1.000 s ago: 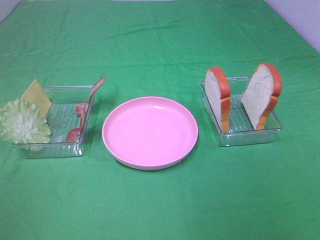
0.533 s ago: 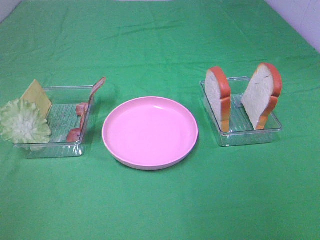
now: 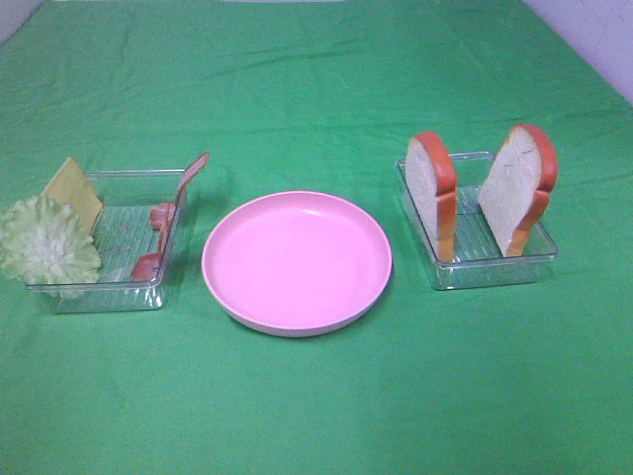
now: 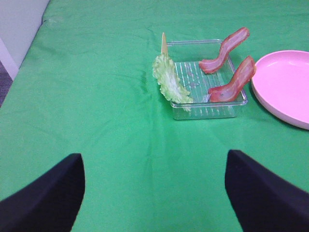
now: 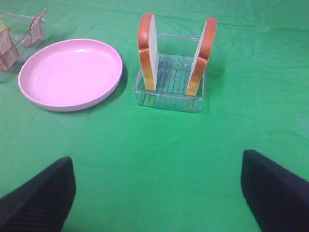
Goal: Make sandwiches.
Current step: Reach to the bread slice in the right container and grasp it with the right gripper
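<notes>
Two bread slices (image 3: 432, 193), white with orange-brown crust, stand on edge, apart, in the clear ribbed right tray (image 3: 490, 269). The left tray (image 3: 99, 294), of the same clear plastic, holds ruffled pale green lettuce (image 3: 45, 242) draped over its outer rim, a flat yellow cheese (image 3: 72, 188) square leaning beside it, and wavy reddish bacon (image 3: 183, 193) strips on the plate side. A smooth round pink plate (image 3: 297, 262) sits between the trays on the green cloth surface (image 3: 316, 99). The left gripper (image 4: 154, 159) and right gripper (image 5: 155, 159) gape wide, holding nothing.
</notes>
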Motion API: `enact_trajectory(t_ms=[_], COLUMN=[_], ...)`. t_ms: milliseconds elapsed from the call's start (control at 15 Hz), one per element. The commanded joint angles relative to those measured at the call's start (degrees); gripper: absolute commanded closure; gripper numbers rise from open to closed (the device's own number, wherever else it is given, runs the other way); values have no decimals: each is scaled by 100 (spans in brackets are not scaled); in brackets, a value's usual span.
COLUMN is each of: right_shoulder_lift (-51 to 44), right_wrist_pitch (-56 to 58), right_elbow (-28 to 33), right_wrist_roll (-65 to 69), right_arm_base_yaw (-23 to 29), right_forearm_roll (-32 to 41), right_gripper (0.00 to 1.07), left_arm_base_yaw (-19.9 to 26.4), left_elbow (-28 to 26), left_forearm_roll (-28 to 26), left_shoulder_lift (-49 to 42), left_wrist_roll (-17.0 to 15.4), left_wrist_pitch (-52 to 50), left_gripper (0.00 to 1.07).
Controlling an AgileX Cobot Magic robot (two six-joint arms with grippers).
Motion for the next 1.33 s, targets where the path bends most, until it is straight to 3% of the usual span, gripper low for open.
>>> enact_trajectory(t_ms=[67,333,533,1000,1067,1333], right_shoulder_lift=[109,1094,2653,6005,6841,8165], right_wrist_pitch=[-928,-2137,-3231,-2040,-1473,-407], right_elbow=[-109,-115,-264,-2532,-3214,-4446], right_wrist_roll=[160,160,160,155,155,160], right_arm_base_yaw=[-34,-34,-17,-17,-17,229], right_forearm_roll=[6,23,350,550,848,940], right_gripper=[27,33,33,33,33,33], left_arm_base_yaw=[-23,-23,-23,-23,-23,-23], left_elbow=[11,11,11,11,11,11], left_forearm_roll=[-11,-11,-11,-11,-11,-11], left_shoulder_lift=[-17,-17,-17,-17,-17,-17], left_wrist_roll=[-23,-23,-23,-23,-23,-23], left_wrist_pitch=[-80,-80,-80,-80,-80,-80], left_gripper=[30,30,30,30,30,30])
